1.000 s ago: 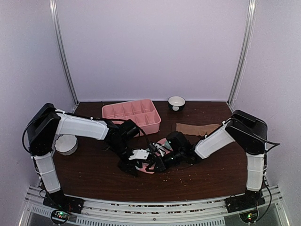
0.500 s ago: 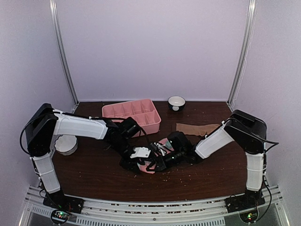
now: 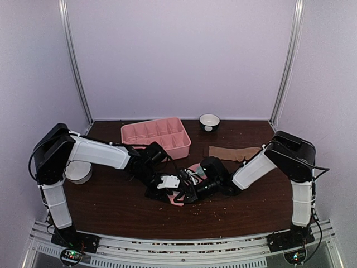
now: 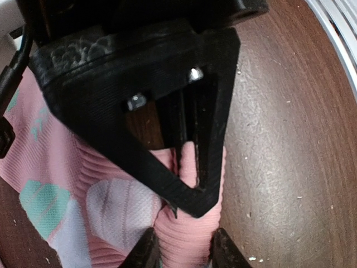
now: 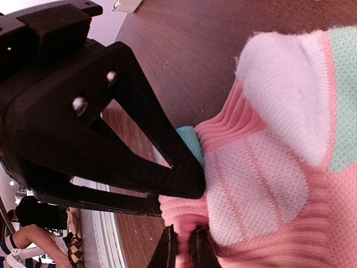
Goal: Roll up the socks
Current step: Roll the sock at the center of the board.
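The pink sock with teal and white patches lies bunched at the table's middle, both grippers meeting over it. In the left wrist view my left gripper has its fingers pressed on either side of a ribbed pink fold of this sock. My right gripper is shut on a thin pinch of the pink sock's edge. From above, the left gripper and right gripper sit almost touching. The tan-brown sock lies flat behind the right arm, untouched.
A pink compartmented tray stands at the back left of centre. A small black and white bowl sits near the back wall. A white round object rests beside the left arm's base. Crumbs dot the dark wood table.
My left gripper has shifted slightly right onto the pink sock and its jaws have narrowed around the ribbed fold. The right gripper has stayed shut on the sock, barely moving.
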Controlling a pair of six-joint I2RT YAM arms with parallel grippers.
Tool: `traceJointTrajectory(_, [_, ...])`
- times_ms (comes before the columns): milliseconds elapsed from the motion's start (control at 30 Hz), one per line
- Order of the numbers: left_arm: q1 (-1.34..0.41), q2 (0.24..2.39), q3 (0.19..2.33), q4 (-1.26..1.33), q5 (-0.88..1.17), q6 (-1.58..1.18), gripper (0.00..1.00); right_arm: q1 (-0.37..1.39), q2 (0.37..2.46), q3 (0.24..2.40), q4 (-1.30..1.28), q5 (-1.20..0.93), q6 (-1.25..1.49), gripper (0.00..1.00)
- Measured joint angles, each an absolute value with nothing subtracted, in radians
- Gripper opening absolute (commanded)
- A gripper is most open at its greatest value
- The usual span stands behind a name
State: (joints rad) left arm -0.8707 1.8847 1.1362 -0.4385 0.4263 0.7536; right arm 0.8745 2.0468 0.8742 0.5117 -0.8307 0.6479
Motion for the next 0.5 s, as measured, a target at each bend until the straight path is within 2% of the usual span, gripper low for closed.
traceJointTrajectory(167, [-0.871,1.898,1.143,-0.435,0.414,0.751,0.07,0.872,2.048,0.857,0.55,-0.83,0.683,0.02])
traceJointTrajectory(267, [-0.87,1.924,1.181,-0.465,0.419,0.748,0.0,0.868,2.04,0.837,0.569,-0.825,0.694,0.17])
traceJointTrajectory(500, [-0.85,2.026,1.322,-0.558,0.511,0.717,0.0,0.863,1.941,0.716,0.62,-0.73,0.685,0.35])
